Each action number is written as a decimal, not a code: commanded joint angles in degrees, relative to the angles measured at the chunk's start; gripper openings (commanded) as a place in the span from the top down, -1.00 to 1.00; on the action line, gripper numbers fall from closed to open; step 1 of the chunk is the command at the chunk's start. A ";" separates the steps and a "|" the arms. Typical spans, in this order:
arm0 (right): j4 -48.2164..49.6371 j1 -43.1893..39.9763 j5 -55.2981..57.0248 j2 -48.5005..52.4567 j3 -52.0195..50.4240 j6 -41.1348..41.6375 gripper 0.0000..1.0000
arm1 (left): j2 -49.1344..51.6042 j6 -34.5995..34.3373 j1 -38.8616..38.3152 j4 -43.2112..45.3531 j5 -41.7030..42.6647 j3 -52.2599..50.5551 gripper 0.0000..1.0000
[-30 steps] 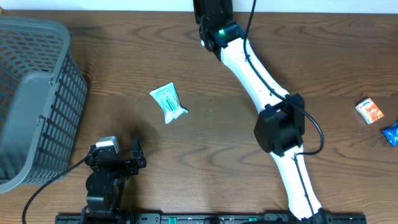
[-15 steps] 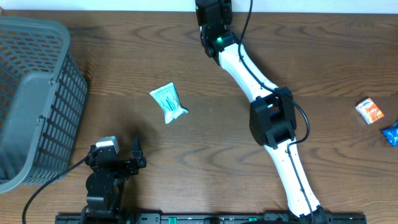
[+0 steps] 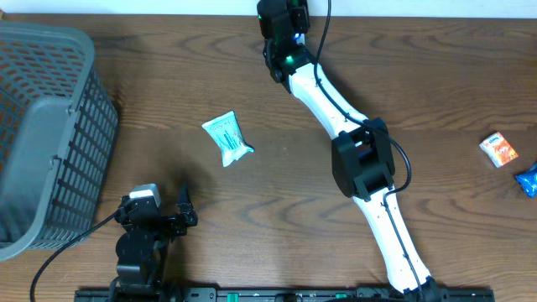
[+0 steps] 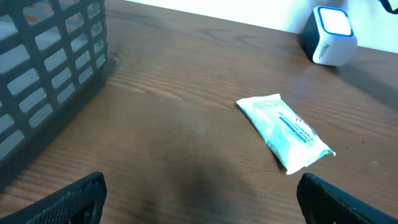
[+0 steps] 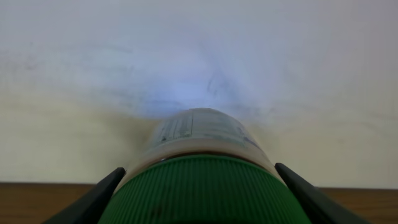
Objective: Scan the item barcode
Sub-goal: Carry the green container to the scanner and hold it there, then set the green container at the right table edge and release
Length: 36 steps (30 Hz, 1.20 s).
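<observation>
In the right wrist view my right gripper [image 5: 202, 194] is shut on a bottle with a ribbed green cap [image 5: 205, 190], one dark finger on each side. The bottle's printed label [image 5: 186, 127] points at a pale wall lit bluish. Overhead, that gripper [image 3: 281, 21] reaches to the table's back edge, and the bottle itself is out of view past the top edge. A white scanner with a blue face [image 4: 329, 34] stands at the back in the left wrist view. My left gripper [image 3: 159, 214] rests open near the front left, its fingertips [image 4: 74, 199] wide apart over bare wood.
A grey mesh basket [image 3: 42, 126] fills the left side, with its wall [image 4: 43, 68] close to the left gripper. A teal and white packet [image 3: 227, 138] lies mid-table. An orange and white packet [image 3: 498, 149] and a blue one [image 3: 529, 179] lie at the far right.
The right arm has swung a little to the left at the back edge, its elbow shifting left and up. The left arm and the packets have not moved.
</observation>
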 commanded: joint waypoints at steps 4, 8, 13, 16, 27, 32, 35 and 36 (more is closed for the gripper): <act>2.19 0.94 7.78 -1.90 0.76 -6.23 0.24 | -0.04 -0.70 -0.17 -1.42 0.35 -0.74 -0.96; -4.76 0.66 15.43 -5.88 0.76 -7.93 0.28 | -0.04 -0.70 -0.17 -1.44 0.35 -0.74 -0.96; -22.97 -1.38 26.97 -12.00 0.76 -4.83 0.24 | -0.04 -0.70 -0.17 -1.44 0.35 -0.74 -0.96; -39.30 -4.15 26.97 -14.08 0.76 7.15 0.25 | -0.04 -0.70 -0.17 -1.44 0.35 -0.74 -0.96; -74.07 -32.63 -15.69 -14.86 0.76 32.81 0.24 | -0.04 -0.70 -0.17 -1.42 0.35 -0.74 -0.96; -74.03 -42.86 -20.79 -14.23 0.42 33.70 0.11 | -0.04 -0.70 -0.17 -1.42 0.35 -0.74 -0.96; -72.78 -50.16 -20.96 -13.44 -0.87 33.68 0.00 | -0.04 -0.70 -0.17 -1.44 0.35 -0.74 -0.96; -72.41 -51.71 -21.03 -13.31 -1.49 33.70 0.00 | -0.04 -0.70 -0.17 -1.44 0.35 -0.74 -0.96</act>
